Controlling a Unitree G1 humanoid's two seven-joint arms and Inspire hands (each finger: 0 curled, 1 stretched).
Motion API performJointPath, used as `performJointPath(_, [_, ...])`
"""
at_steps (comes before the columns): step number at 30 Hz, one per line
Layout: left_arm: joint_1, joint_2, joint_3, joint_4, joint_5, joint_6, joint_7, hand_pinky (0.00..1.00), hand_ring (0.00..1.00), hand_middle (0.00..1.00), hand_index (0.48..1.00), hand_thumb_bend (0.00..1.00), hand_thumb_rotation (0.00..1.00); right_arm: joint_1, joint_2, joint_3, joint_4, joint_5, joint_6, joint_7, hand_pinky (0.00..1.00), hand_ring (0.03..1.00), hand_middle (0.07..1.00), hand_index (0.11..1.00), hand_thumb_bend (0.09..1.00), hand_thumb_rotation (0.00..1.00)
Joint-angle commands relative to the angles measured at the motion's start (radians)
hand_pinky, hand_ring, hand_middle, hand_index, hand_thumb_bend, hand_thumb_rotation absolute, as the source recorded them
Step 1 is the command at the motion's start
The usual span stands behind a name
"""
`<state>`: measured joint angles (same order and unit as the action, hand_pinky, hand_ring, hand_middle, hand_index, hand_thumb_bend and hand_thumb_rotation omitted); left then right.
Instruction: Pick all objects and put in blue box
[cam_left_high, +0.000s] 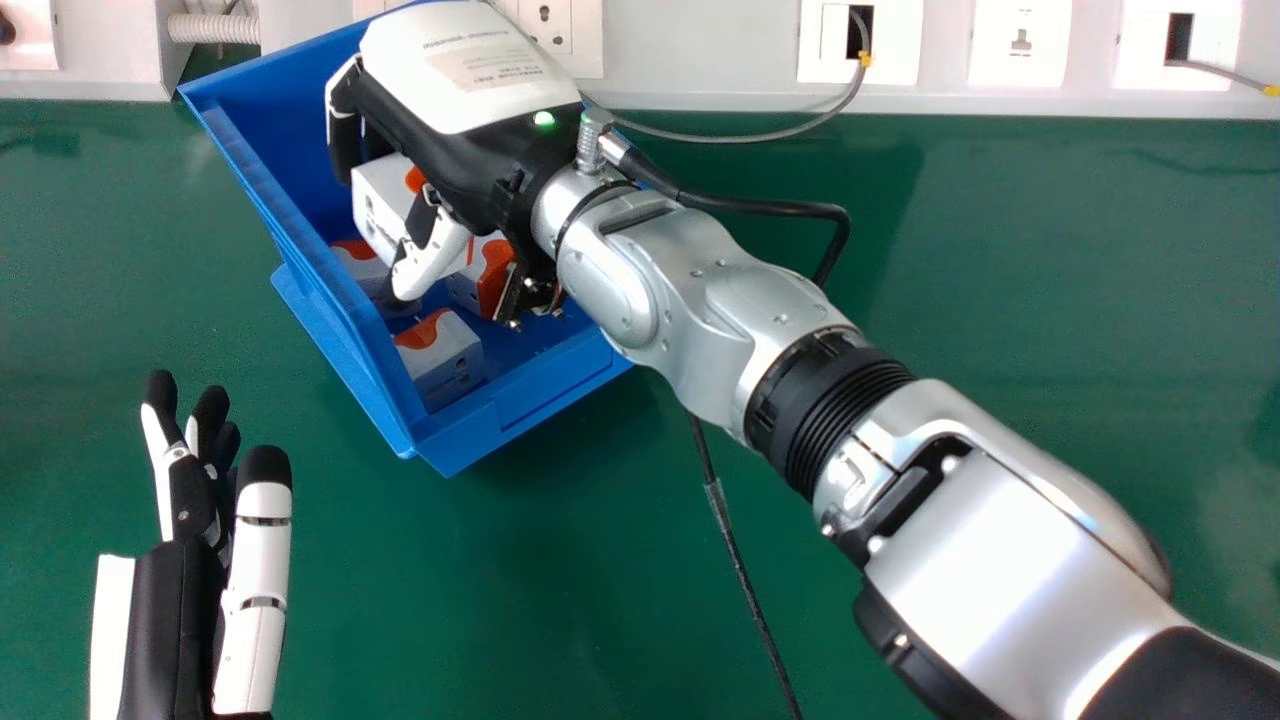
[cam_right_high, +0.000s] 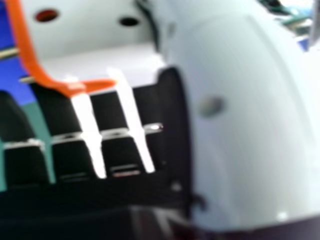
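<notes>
Bench (cam_left_high: 1000, 300), smooth and green, and over its near left part we have the black and white left hand (cam_left_high: 175, 610), fingers straight and slightly apart, thumb alongside. Rightward now, near the far edge: an open blue plastic box (cam_left_high: 520, 395), set at a slant. Inside, a white rectangular block with an orange patch (cam_left_high: 375, 205) sits in the grip of the black and white right hand (cam_left_high: 470, 150), fingers bent on its far side, thumb on the near side, pinching it within the walls! Lower down, a second white and orange block (cam_left_high: 360, 262) is by the box's left wall, a third (cam_left_high: 440, 360) is near the nearest corner, and a fourth (cam_left_high: 485, 275) is right of the thumb. Over to the right hand view: the fingers line up side by side across the gripped block's orange-edged face, its two dark holes just past the fingertips.
</notes>
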<state>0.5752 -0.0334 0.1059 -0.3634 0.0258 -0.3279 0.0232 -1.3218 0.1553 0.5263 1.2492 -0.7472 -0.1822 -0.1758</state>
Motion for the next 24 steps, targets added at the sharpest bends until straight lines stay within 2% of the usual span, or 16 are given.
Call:
performJointPath(1, [0.006, -0.002, -0.002, -0.023, 0.008, -0.015, 0.006, 1.00, 1.00, 1.00, 1.000, 0.31, 0.90, -0.040, -0.016, 0.023, -0.017, -0.012, -0.020, -0.023, 0.45, 0.608, 0.711, 0.604, 0.498, 0.18])
performJointPath(4, [0.001, 0.002, -0.001, -0.011, 0.007, -0.025, 0.006, 1.00, 1.00, 1.00, 1.000, 0.30, 0.91, -0.032, -0.040, 0.077, -0.026, -0.061, -0.014, -0.030, 0.66, 0.835, 0.916, 0.903, 0.529, 0.41])
performJointPath(6, [-0.008, 0.004, 0.000, 0.001, 0.005, -0.035, 0.005, 1.00, 1.00, 1.00, 1.000, 0.29, 0.93, -0.023, -0.047, 0.084, -0.027, -0.063, -0.010, -0.035, 0.75, 0.950, 0.978, 0.975, 0.555, 0.45])
performJointPath(7, [-0.013, 0.006, 0.000, 0.006, 0.007, -0.036, 0.005, 1.00, 1.00, 1.00, 1.000, 0.29, 0.94, -0.019, -0.051, 0.083, -0.027, -0.059, -0.009, -0.032, 0.77, 0.975, 0.989, 0.987, 0.566, 0.46])
performJointPath(8, [-0.019, 0.008, 0.000, 0.011, 0.003, -0.037, 0.002, 1.00, 1.00, 1.00, 1.000, 0.29, 0.94, -0.016, -0.055, 0.084, -0.027, -0.059, -0.006, -0.029, 0.79, 0.987, 0.995, 0.994, 0.572, 0.47])
performJointPath(11, [-0.038, 0.012, 0.000, 0.017, 0.001, -0.030, 0.001, 1.00, 1.00, 1.00, 1.000, 0.26, 0.94, -0.008, -0.069, 0.087, -0.029, -0.059, -0.002, -0.017, 0.83, 0.999, 1.000, 1.000, 0.541, 0.52])
performJointPath(13, [-0.048, 0.012, 0.002, 0.022, 0.014, -0.030, 0.009, 1.00, 1.00, 1.00, 1.000, 0.27, 0.94, 0.001, -0.080, 0.088, -0.039, -0.057, 0.003, -0.007, 0.85, 1.000, 1.000, 1.000, 0.515, 0.52])
performJointPath(19, [-0.083, 0.014, 0.005, 0.053, 0.018, -0.052, 0.014, 1.00, 1.00, 1.00, 1.000, 0.32, 0.94, 0.049, -0.105, 0.075, -0.078, -0.035, 0.001, -0.021, 0.88, 1.000, 1.000, 1.000, 0.443, 0.45])
performJointPath(21, [-0.095, 0.018, 0.006, 0.067, 0.015, -0.061, 0.010, 1.00, 1.00, 1.00, 1.000, 0.32, 0.94, 0.076, -0.118, 0.064, -0.101, -0.021, -0.006, -0.045, 0.88, 1.000, 1.000, 1.000, 0.417, 0.41])
performJointPath(24, [-0.111, 0.023, 0.009, 0.087, 0.021, -0.071, 0.012, 1.00, 1.00, 1.00, 1.000, 0.35, 0.94, 0.123, -0.136, 0.045, -0.146, -0.012, -0.010, -0.081, 0.86, 1.000, 1.000, 1.000, 0.403, 0.29])
